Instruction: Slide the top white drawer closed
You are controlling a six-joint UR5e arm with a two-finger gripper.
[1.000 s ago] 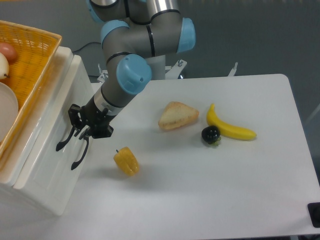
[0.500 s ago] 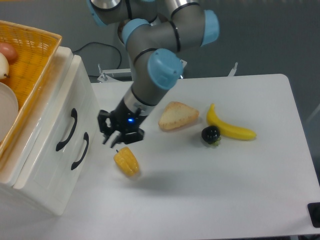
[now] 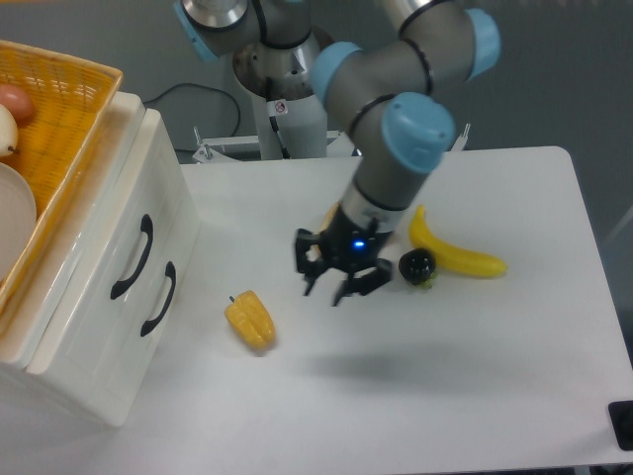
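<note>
smooth white table [image 3: 475, 376] | glossy boxy top white drawer [image 3: 119, 213] shut | end effector [image 3: 336, 282] spread

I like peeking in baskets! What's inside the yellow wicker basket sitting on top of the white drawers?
At the yellow wicker basket's left edge sit a reddish round thing, a pale round thing and part of a white plate. The frame edge cuts off the rest.

Lab test bench; white table [image 3: 475, 376]; toy banana [image 3: 457, 253]; grey backdrop [image 3: 554, 69]

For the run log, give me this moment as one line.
top white drawer: flush, looks closed | gripper: open, empty, over table centre, apart from drawer | yellow pepper: untouched
</note>
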